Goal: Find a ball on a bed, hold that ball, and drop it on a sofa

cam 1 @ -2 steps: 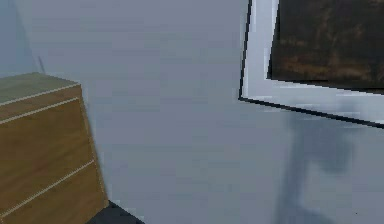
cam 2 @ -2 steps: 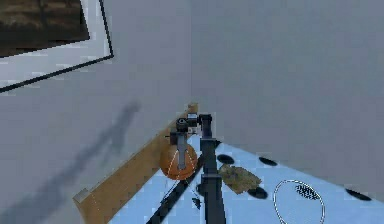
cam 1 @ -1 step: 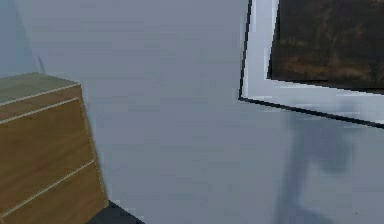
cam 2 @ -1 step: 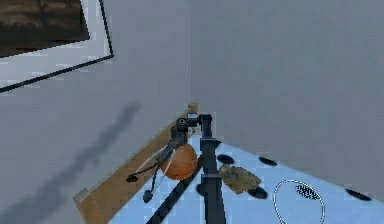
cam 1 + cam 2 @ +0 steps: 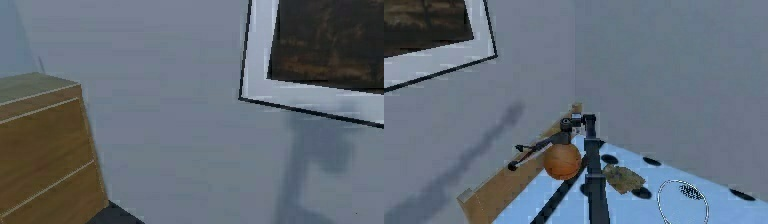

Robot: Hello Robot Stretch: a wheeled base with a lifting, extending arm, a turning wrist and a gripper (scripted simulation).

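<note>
How the jaws stand I cannot tell, and neither whether they have hold of anything. In the arm side view the gripper (image 5: 521, 150) is below and to the right of the framed picture (image 5: 429, 35) on the wall (image 5: 674, 70), and it points to the lower left. The dark arm (image 5: 594, 190) rises from the bottom edge, farther right of the framed picture. The ball (image 5: 564, 161), orange and round, is just under the gripper's body, with the bed (image 5: 484, 200), its wooden edge and pale blue spotted cover (image 5: 709, 172), behind it. If the ball touches the cover or the gripper, I cannot say. On the cover, even farther right from the framed picture, lie a flat brownish thing (image 5: 624, 178) and a pale ring (image 5: 681, 198).

In the forward view the framed picture (image 5: 320, 45) takes the upper right, a white frame around a dark brown image. Down and left from it stands a wooden chest of drawers (image 5: 40, 150) against the wall (image 5: 170, 110).
</note>
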